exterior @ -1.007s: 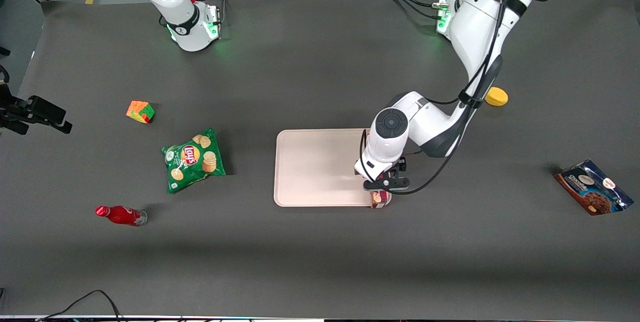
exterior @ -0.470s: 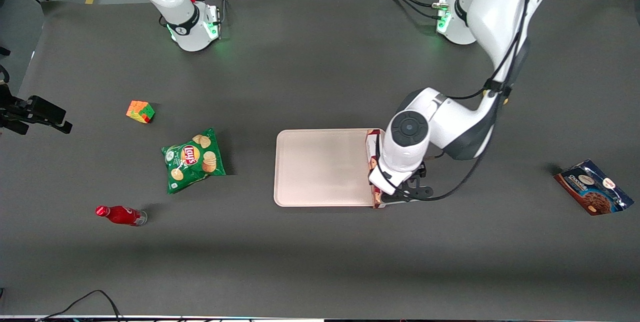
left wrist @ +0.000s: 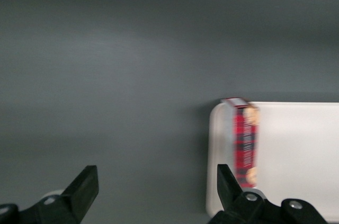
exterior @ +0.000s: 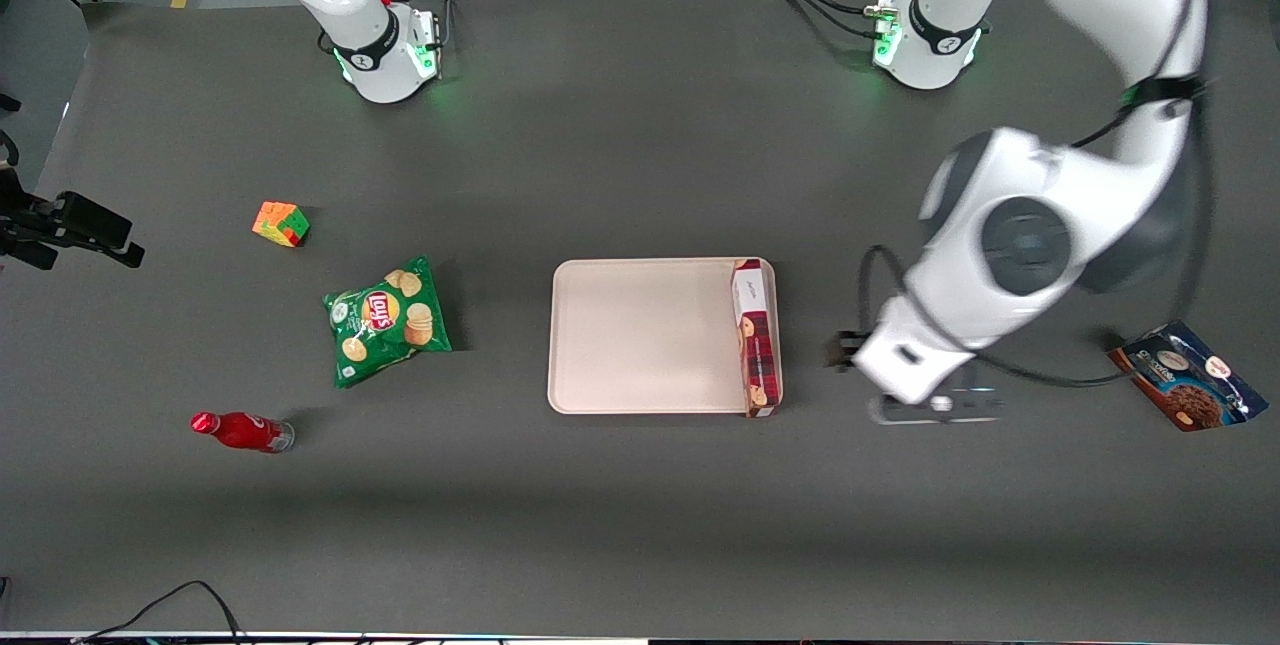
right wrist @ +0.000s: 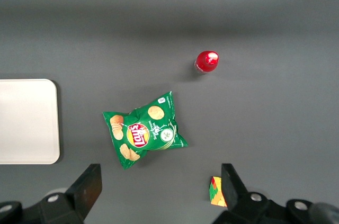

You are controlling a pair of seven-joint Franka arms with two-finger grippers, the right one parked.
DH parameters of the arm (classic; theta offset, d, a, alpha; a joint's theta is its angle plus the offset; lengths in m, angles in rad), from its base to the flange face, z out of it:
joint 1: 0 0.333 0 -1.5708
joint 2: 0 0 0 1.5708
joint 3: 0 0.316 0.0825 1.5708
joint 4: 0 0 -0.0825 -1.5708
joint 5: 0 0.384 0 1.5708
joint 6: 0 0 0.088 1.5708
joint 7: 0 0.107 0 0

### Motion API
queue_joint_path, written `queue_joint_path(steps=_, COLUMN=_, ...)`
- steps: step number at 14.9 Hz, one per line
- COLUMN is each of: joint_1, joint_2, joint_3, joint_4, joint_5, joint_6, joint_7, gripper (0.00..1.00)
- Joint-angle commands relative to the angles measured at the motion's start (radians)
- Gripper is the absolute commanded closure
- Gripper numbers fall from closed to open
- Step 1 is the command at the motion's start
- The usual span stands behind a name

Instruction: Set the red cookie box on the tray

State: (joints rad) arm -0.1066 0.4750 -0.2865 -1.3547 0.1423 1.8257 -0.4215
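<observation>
My gripper [exterior: 935, 409] is now off the tray [exterior: 640, 335] and hangs over bare table, between the tray and the blue box [exterior: 1187, 375], at the working arm's end. One sec ago it was low over the box [exterior: 756, 337] at the tray edge; half a sec ago it was there too, but already shifting away. So I have let go and pulled back.

My fingers [left wrist: 85, 184] are spread wide w/ nothing between them; in the wrist view only grey table shows in the gap.

The box lies flat along the tray's short edge, the edge nearest to my fingers. From the front it looks to sit on the tray, w/ its long side right at the rim. I cannot tell if it rests fully inside the rim or partly on top of it. The end nearest the front camera seems to reach the tray's corner, maybe a little over it.

What this means: the placing looks done, approx. complete. The box did not follow me when I left, so the release was clean. The only doubt is the edge position; if it sits on the rim it could tip off.

The chips [exterior: 388, 321], cube [exterior: 281, 223] and bottle [exterior: 242, 431] are well apart from my fingers, toward the parked arm's end, not involved.
</observation>
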Motion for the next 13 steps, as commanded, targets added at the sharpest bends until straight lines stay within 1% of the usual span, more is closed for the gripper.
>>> queue_joint_path(steps=1, joint_1=0.016, joint_2=-0.148, joint_3=0.134, joint_4=0.000, joint_5=-0.097, joint_6=-0.162, joint_7=0.205, gripper=0.00)
queue_joint_path(steps=3, joint_1=0.018, joint_2=-0.215, joint_3=0.197, joint_4=0.002, joint_5=-0.101, joint_6=-0.251, joint_7=0.268, gripper=0.00)
queue_joint_path(steps=5, joint_1=0.019, joint_2=-0.277, joint_3=0.234, joint_4=-0.001, joint_5=-0.095, joint_6=-0.321, joint_7=0.286, gripper=0.00)
queue_joint_path(steps=7, joint_1=0.028, joint_2=-0.347, joint_3=0.247, joint_4=-0.026, joint_5=-0.093, joint_6=-0.348, joint_7=0.305, gripper=0.00)
queue_joint_path(steps=9, joint_1=0.063, joint_2=-0.418, joint_3=0.247, joint_4=-0.098, joint_5=-0.095, joint_6=-0.324, joint_7=0.377, gripper=0.00)
queue_joint_path(steps=11, joint_1=0.087, joint_2=-0.481, joint_3=0.247, joint_4=-0.164, joint_5=-0.099, joint_6=-0.306, joint_7=0.392, gripper=0.00)
queue_joint_path(steps=13, joint_1=0.096, joint_2=-0.550, joint_3=0.247, joint_4=-0.269, joint_5=-0.099, joint_6=-0.249, joint_7=0.398, gripper=0.00)
